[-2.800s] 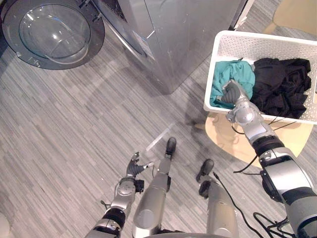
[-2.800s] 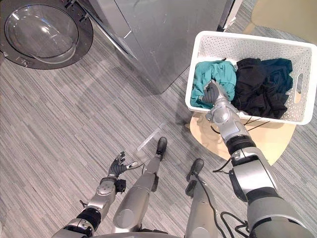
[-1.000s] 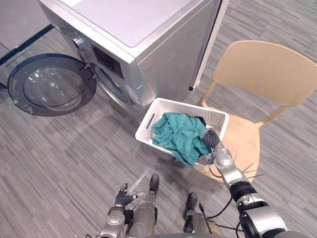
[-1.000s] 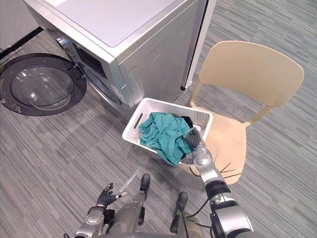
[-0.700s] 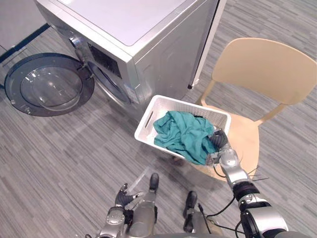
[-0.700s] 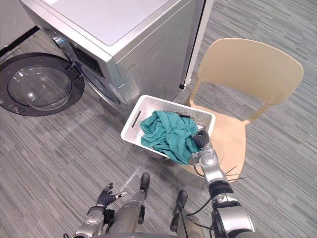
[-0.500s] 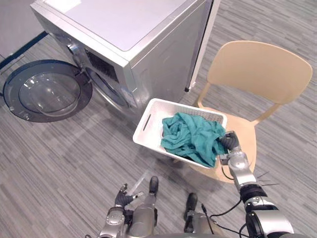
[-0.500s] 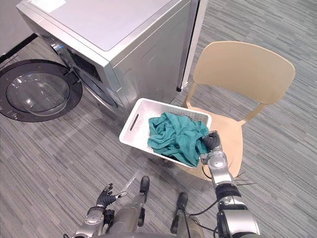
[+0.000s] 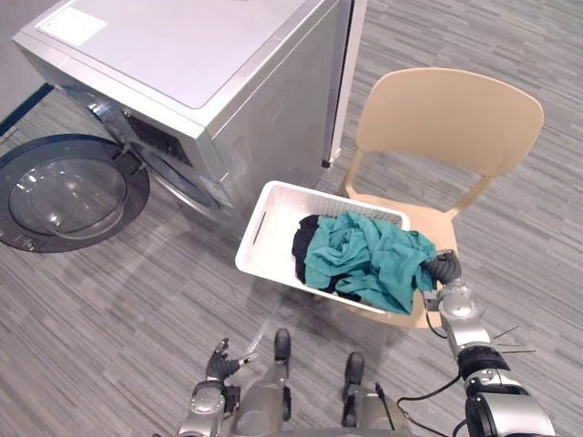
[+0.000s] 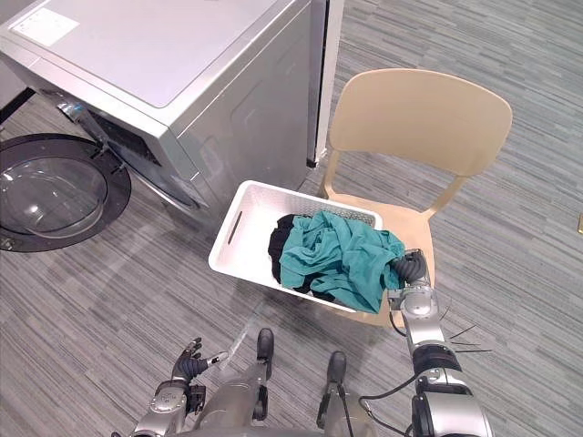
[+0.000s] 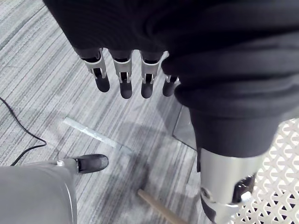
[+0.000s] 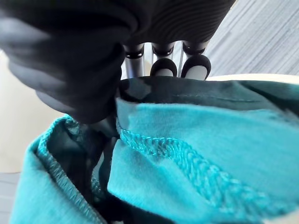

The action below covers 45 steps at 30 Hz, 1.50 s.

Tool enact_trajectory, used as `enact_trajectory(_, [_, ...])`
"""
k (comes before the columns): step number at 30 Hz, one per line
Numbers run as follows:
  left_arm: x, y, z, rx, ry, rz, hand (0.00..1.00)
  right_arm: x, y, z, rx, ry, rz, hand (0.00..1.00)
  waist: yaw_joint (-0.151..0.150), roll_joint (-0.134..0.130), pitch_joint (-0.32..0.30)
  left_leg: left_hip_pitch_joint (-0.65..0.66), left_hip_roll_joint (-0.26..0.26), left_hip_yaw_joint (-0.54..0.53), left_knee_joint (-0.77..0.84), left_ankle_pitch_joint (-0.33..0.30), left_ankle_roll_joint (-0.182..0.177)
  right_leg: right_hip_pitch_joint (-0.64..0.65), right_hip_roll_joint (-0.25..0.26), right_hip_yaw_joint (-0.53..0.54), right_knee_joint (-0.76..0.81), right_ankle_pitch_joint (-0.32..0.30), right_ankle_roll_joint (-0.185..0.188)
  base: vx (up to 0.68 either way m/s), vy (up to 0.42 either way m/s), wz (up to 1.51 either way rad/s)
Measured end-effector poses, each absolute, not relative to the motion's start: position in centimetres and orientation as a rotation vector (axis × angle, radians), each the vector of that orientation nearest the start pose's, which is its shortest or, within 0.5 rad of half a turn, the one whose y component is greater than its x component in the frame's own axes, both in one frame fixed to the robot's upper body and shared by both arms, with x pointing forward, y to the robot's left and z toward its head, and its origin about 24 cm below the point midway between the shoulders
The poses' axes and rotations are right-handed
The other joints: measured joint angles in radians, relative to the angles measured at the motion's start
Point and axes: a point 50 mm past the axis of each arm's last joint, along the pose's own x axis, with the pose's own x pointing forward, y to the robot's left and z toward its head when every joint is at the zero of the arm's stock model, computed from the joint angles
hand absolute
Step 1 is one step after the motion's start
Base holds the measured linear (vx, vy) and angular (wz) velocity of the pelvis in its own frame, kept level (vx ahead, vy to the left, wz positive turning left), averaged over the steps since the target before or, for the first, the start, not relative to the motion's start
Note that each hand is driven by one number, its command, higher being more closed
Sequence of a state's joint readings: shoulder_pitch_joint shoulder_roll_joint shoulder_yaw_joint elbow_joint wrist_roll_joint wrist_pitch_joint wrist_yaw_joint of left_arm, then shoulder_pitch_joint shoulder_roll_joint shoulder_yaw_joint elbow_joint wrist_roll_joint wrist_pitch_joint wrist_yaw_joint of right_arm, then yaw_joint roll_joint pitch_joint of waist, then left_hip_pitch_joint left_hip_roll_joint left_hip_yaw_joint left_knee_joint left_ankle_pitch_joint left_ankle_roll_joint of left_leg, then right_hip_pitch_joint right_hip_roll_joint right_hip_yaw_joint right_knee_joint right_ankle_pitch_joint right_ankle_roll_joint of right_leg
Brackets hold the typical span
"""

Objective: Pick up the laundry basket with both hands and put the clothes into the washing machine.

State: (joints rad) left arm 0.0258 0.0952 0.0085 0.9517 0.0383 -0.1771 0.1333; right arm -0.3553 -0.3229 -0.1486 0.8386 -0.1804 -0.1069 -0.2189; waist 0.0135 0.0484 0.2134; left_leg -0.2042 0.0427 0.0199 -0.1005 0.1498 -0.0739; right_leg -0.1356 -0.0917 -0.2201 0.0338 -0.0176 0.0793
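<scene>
A white laundry basket [image 9: 261, 244] rests on the seat of a tan chair [image 9: 448, 116]. In it lie a teal garment [image 9: 364, 259] and, under its left part, a black garment [image 9: 305, 244]. The teal cloth drapes over the basket's right rim. There my right hand [image 9: 444, 276] has its fingers [image 12: 164, 66] curled on the teal cloth [image 12: 196, 154]. My left hand [image 9: 219, 364] hangs low over the floor, well away from the basket, with straight fingers [image 11: 121, 81] holding nothing. The silver washing machine [image 9: 191, 82] stands at the upper left, its round door [image 9: 59, 196] swung open.
The basket's left end overhangs the chair seat beside the machine's side panel [image 9: 273, 137]. A chair leg [image 11: 161, 207] and a corner of the basket [image 11: 280, 186] show past my left hand. Grey striped floor [image 9: 118, 300] lies open in front of the machine.
The view has shifted. My right hand has pulled the teal garment rightward across the basket to its right rim, uncovering black cloth on the left. The left hand stays low.
</scene>
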Motion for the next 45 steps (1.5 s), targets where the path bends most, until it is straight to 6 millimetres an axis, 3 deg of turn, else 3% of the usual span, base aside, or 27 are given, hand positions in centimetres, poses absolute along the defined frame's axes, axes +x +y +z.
enact_trajectory(8, [14.8, 19.2, -13.5, 0.172, 0.796, 0.157, 0.00, 28.3, -28.6, -1.2, -0.464, 0.352, -0.400, 1.00, -0.004, 0.022, 0.012, 0.009, -0.005, 0.002, -0.002, -0.006, -0.004, 0.008, -0.007, 0.000, 0.003, -0.005, 0.003, 0.01, 0.001, 0.00])
enact_trajectory(15, [14.8, 19.3, -13.5, 0.174, 0.797, 0.158, 0.00, 28.0, -29.8, -0.7, -0.477, 0.349, -0.436, 1.00, -0.015, 0.024, 0.013, 0.014, -0.012, 0.021, -0.002, -0.016, 0.009, 0.004, -0.014, 0.019, 0.002, -0.005, 0.006, 0.04, 0.018, -0.07])
enact_trajectory(21, [14.9, 19.3, -13.4, 0.173, 0.792, 0.157, 0.00, 28.5, -29.4, 1.9, -0.493, 0.204, -0.451, 1.00, -0.029, 0.026, 0.013, 0.023, -0.010, 0.039, 0.003, -0.020, 0.007, 0.004, -0.014, 0.037, 0.000, -0.005, 0.008, 0.06, -0.002, -0.10])
enact_trajectory(25, [15.2, 19.1, -13.3, 0.169, 0.782, 0.155, 0.00, 28.9, -27.6, 5.5, -0.447, -0.005, -0.434, 1.00, -0.030, 0.027, 0.013, 0.032, -0.008, 0.037, 0.004, -0.020, 0.008, 0.012, -0.012, 0.035, -0.001, -0.005, 0.008, 0.05, -0.009, -0.01])
enact_trajectory(35, [15.1, 19.2, -13.3, 0.169, 0.780, 0.159, 0.00, 28.9, -21.6, 11.1, -0.176, -0.365, -0.313, 1.00, -0.027, 0.015, -0.010, 0.067, -0.005, 0.034, 0.003, -0.020, 0.008, 0.065, -0.006, 0.025, -0.031, 0.006, 0.008, 0.01, 0.006, 0.03])
enact_trajectory(45, [13.5, 19.3, -13.8, 0.172, 0.818, 0.162, 0.00, 27.7, -16.4, 14.2, 0.036, -0.564, -0.073, 1.00, -0.017, -0.019, -0.067, 0.100, 0.006, 0.047, -0.002, -0.040, 0.017, 0.108, 0.008, 0.040, -0.071, 0.028, 0.003, 0.00, -0.002, -0.06])
